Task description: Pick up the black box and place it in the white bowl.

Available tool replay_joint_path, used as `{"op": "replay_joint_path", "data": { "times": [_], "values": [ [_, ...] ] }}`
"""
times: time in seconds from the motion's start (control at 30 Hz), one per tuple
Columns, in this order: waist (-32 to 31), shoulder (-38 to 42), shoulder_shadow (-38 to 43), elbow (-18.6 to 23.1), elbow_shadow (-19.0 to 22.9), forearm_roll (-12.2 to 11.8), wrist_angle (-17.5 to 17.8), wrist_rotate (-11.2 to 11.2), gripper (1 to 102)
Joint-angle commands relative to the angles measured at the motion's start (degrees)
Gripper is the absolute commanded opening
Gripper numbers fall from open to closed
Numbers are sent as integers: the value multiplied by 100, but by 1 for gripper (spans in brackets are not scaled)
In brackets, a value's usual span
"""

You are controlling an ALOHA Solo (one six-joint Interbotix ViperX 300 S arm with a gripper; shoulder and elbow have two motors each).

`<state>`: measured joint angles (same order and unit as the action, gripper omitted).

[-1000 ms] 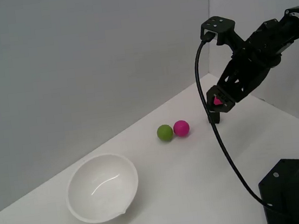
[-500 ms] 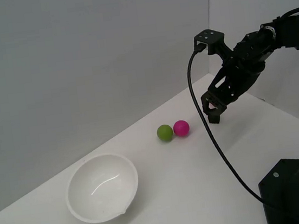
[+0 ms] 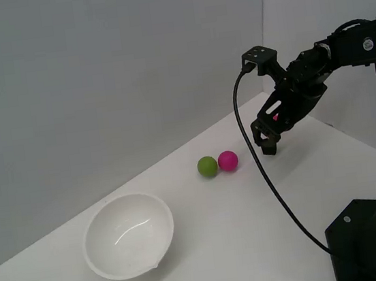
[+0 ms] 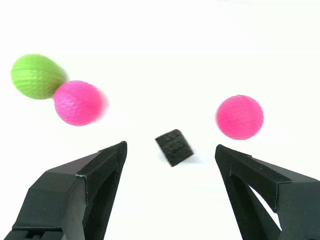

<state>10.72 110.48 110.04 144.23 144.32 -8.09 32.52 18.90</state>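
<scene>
The black box (image 4: 174,147), a tiny matte black cube, lies on the white table between my two open fingers and touches neither. In the exterior view it cannot be told apart from the dark fingers. My gripper (image 4: 170,150) is open and empty; in the exterior view it (image 3: 268,141) hangs low over the table at the exterior view's right. The white bowl (image 3: 129,235) stands well off at the exterior view's left and holds nothing.
A green ball (image 3: 207,166) and a pink ball (image 3: 228,160) touch each other between bowl and gripper; both show in the wrist view (image 4: 37,76) (image 4: 78,102). A second pink ball (image 4: 240,116) lies close to the box. A black base (image 3: 375,241) stands at the front right.
The arm has swung toward the exterior view's left and dropped lower over the table. The balls and the bowl have not moved.
</scene>
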Motion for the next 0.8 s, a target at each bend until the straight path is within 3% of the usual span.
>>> {"op": "replay_joint_path", "data": {
  "times": [0.0, 0.77],
  "values": [
    [132, -9, 18, -105, -123, -97, 26, 88, 98],
    [149, -668, -615, -105, -123, -237, -255, 97, 99]
  ]
}}
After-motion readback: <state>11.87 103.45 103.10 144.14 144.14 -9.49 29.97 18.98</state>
